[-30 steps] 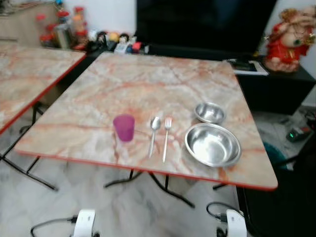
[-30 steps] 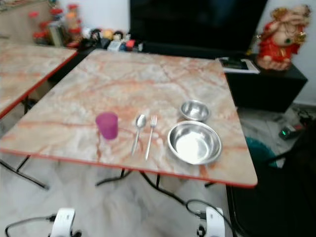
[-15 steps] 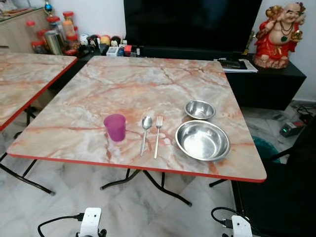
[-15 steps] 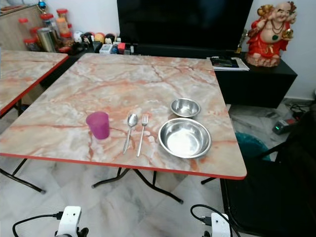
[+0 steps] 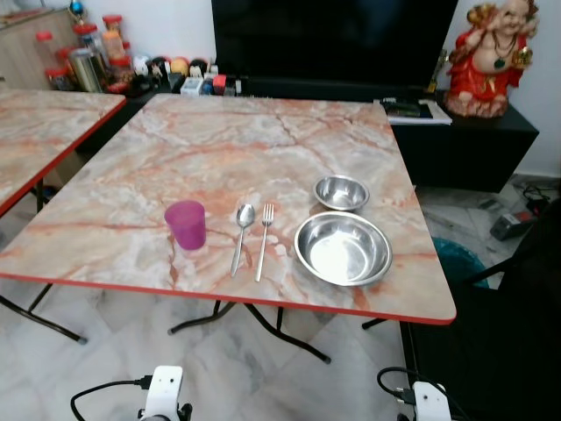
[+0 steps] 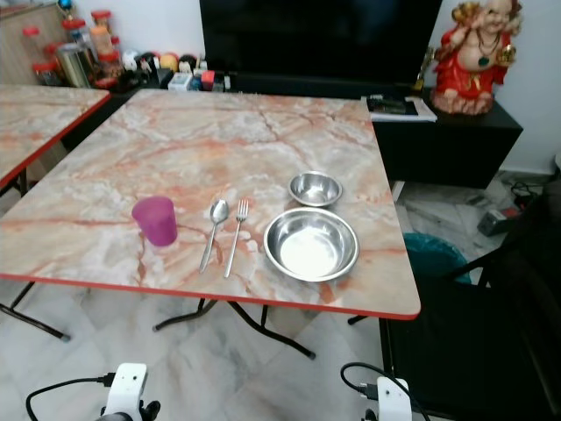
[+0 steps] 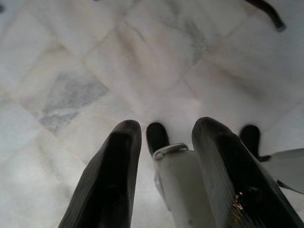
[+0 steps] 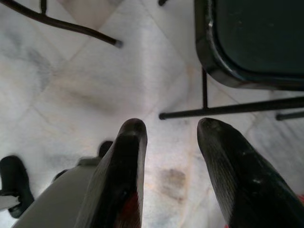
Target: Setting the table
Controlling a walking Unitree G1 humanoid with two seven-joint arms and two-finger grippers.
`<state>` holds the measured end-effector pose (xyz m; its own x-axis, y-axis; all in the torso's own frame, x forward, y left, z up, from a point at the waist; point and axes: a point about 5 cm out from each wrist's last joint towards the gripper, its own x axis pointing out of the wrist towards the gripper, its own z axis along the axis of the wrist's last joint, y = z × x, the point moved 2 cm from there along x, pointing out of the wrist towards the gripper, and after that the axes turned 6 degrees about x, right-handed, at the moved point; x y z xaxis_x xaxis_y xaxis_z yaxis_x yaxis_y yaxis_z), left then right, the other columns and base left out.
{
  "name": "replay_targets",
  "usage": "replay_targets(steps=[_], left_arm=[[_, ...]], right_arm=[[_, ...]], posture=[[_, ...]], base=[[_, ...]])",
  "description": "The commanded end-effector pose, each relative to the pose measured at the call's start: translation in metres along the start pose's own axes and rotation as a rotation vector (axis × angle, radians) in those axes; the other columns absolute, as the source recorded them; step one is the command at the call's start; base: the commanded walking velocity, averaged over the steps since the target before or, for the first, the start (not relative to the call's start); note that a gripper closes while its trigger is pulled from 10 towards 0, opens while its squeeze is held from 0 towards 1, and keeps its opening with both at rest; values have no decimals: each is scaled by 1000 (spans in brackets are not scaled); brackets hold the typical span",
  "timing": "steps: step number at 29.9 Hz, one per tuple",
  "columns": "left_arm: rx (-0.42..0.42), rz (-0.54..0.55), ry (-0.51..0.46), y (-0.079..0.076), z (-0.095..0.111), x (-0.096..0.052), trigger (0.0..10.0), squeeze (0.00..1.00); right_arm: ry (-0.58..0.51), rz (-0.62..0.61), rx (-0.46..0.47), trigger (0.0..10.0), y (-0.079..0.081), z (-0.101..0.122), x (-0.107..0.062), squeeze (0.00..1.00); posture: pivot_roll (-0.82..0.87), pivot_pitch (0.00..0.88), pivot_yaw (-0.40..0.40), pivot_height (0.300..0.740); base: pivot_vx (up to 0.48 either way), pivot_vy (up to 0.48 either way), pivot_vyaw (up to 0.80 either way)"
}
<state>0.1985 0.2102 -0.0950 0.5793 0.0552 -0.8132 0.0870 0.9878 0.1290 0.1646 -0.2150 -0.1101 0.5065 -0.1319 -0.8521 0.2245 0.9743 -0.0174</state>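
On the marble-patterned table (image 5: 263, 149) near its front edge stand a purple cup (image 5: 186, 224), a spoon (image 5: 240, 235), a fork (image 5: 263, 239), a large steel bowl (image 5: 343, 248) and a small steel bowl (image 5: 341, 191) just behind it. Both arms hang idle below the table. My left gripper (image 7: 164, 128) is open over the floor tiles, with nothing between its fingers. My right gripper (image 8: 171, 128) is likewise open, pointing down at the floor beside a chair leg.
A second marble table (image 5: 44, 132) stands at the left. Behind is a black TV cabinet (image 5: 473, 140) with a red figurine (image 5: 486, 53) and jars (image 5: 88, 61). A dark chair (image 5: 491, 351) sits at the right. Table legs (image 5: 289, 329) cross the marble floor.
The whole picture has shifted left and sharpened, so the camera has moved; the tableware sits as before. Both arms still hang idle.
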Motion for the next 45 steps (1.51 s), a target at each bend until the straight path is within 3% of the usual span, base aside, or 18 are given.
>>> replay_targets(steps=[1,18,32,45], left_arm=[[4,-17,8,-5,-2,0,10000,0],[12,-26,9,-6,-1,0,10000,0],[-10,-13,5,-5,-1,0,10000,0],[-17,-8,5,-5,-2,0,10000,0]], right_arm=[[-5,-13,-4,10000,-5,3,0,0],[-2,-10,-10,10000,-6,3,0,0],[5,-9,-5,10000,-6,2,0,0],[11,1,-19,10000,-5,2,0,0]], posture=[[29,0,-34,740],[28,0,-36,740],[25,0,-37,740],[27,0,-37,740]], base=[[0,-296,0],[0,-295,-163],[0,0,0],[0,0,-746]])
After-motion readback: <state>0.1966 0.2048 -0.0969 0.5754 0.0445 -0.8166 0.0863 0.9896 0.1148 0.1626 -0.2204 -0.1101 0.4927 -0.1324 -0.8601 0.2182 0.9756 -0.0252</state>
